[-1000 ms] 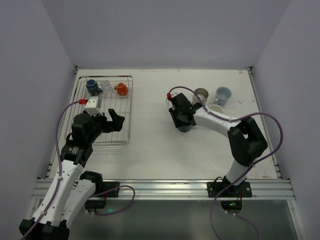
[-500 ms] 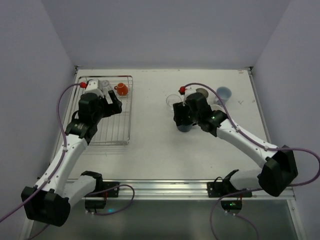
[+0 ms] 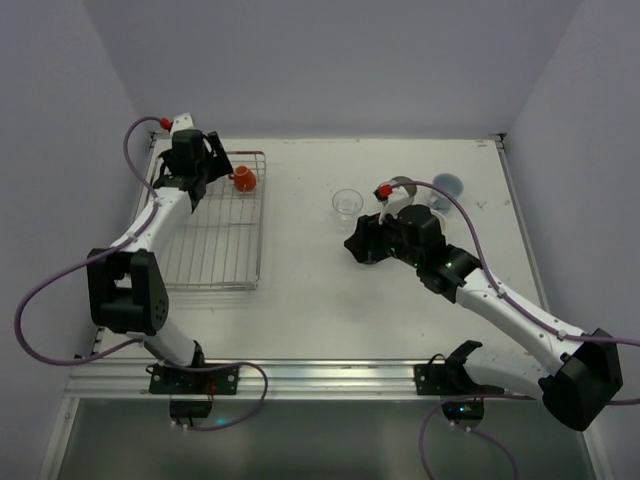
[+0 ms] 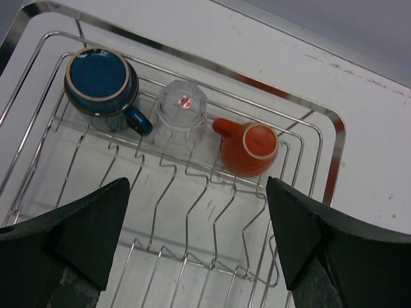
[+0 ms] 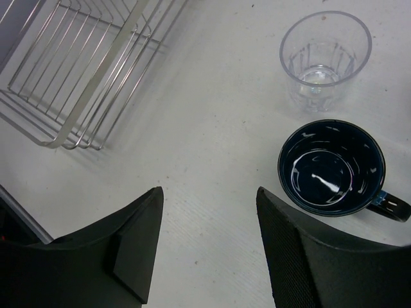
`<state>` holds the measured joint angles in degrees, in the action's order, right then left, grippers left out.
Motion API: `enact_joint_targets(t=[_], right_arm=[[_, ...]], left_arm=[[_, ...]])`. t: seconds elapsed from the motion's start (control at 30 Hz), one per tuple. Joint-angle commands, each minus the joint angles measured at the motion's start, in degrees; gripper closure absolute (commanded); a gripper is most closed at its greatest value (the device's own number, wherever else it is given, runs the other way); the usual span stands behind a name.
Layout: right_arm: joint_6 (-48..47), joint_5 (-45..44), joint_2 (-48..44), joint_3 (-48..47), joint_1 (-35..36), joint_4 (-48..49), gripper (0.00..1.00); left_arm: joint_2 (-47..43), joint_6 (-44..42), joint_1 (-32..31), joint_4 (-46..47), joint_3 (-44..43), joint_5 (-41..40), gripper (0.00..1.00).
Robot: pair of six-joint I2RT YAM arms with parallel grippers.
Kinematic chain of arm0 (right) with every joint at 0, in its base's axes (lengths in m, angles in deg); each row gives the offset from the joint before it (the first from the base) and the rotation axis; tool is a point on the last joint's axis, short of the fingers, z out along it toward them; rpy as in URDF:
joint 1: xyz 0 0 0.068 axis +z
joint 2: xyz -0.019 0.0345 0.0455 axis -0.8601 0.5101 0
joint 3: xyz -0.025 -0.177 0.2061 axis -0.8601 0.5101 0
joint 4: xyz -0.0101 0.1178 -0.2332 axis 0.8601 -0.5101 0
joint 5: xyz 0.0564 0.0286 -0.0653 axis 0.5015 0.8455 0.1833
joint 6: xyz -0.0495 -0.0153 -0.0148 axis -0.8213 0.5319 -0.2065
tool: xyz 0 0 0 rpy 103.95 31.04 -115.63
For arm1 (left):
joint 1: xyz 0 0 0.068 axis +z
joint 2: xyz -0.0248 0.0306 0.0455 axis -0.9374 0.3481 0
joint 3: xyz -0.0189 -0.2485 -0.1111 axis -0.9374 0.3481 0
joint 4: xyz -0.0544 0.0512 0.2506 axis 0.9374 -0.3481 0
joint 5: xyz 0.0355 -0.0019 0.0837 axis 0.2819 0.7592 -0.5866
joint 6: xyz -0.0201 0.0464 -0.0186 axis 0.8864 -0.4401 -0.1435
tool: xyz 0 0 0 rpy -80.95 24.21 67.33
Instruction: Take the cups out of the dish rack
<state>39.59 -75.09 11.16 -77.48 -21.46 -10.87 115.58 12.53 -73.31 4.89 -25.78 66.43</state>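
Note:
Three cups sit upside down at the far end of the dish rack (image 4: 334, 147): a dark blue mug (image 4: 99, 80), a clear glass (image 4: 182, 109) and an orange-red mug (image 4: 249, 149). My left gripper (image 4: 198, 192) hovers open above the rack wires just short of them, holding nothing; from above it (image 3: 212, 168) is at the rack's (image 3: 215, 240) far end beside the orange-red mug (image 3: 243, 178). My right gripper (image 5: 209, 192) is open over bare table. Just beyond its right finger, a dark blue mug (image 5: 331, 168) and a clear glass (image 5: 325, 58) stand upright on the table.
A grey metallic cup (image 3: 400, 187) and a light blue cup (image 3: 447, 185) stand on the table at the far right, behind my right arm. The clear glass (image 3: 347, 203) stands mid-table. The rack's corner (image 5: 83, 70) lies left of my right gripper.
My left arm has stretched out from the rack's near part to its far end, over the cups. My right gripper has opened, left the dark blue mug on the table and drawn back.

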Motion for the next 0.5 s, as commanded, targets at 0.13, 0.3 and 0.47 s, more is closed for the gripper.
enact_joint_targets(t=[0.13, 0.3, 0.47], right_arm=[[1.3, 3.1, -2.1, 1.1, 0.3, 5.3, 0.38], [1.2, 3.2, -1.6, 0.9, 0.3, 5.0, 0.38], [1.0, 3.2, -2.1, 1.0, 0.3, 4.9, 0.38]], left_arm=[[13.1, -4.8, 1.1, 3.2, -12.1, -4.5, 0.12], [18.1, -4.8, 2.1, 2.8, -16.0, -3.9, 0.18], [22.5, -5.1, 2.6, 2.9, -18.6, -2.5, 0.23]])
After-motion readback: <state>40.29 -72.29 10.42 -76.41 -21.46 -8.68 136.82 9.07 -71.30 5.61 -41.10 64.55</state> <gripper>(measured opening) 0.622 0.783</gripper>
